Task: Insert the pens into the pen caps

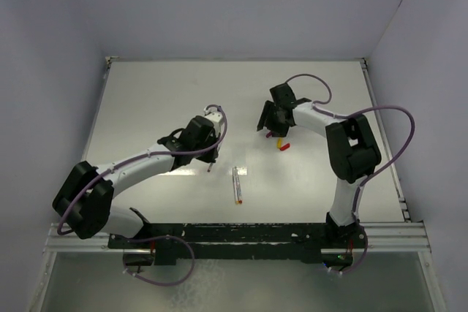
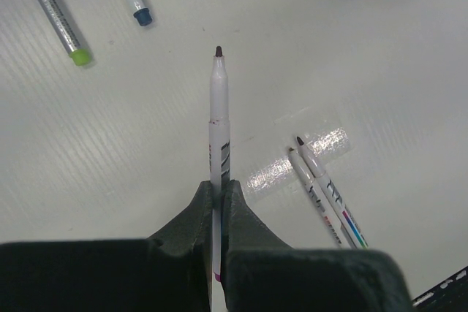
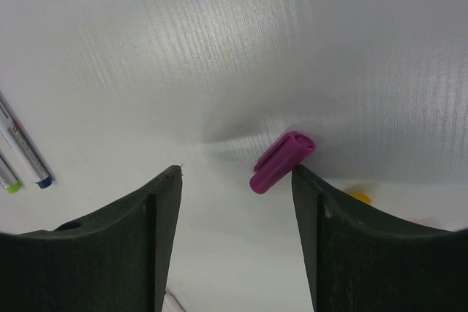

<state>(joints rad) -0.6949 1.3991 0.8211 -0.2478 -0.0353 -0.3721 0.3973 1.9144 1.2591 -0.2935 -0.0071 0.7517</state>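
Magenta cap (image 3: 281, 161); white, dark-tipped pen (image 2: 219, 118); white table (image 1: 146, 107)

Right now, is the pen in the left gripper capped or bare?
Bare. The pen clamped in the left gripper ends in an exposed dark tip, no cap on it.

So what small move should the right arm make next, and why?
Probably close the right gripper on the magenta cap. Its jaws stand open, and the cap lies on the table between them, close to one finger and not yet gripped. The left gripper is shut on an uncapped pen, so the cap seems to be the missing half.
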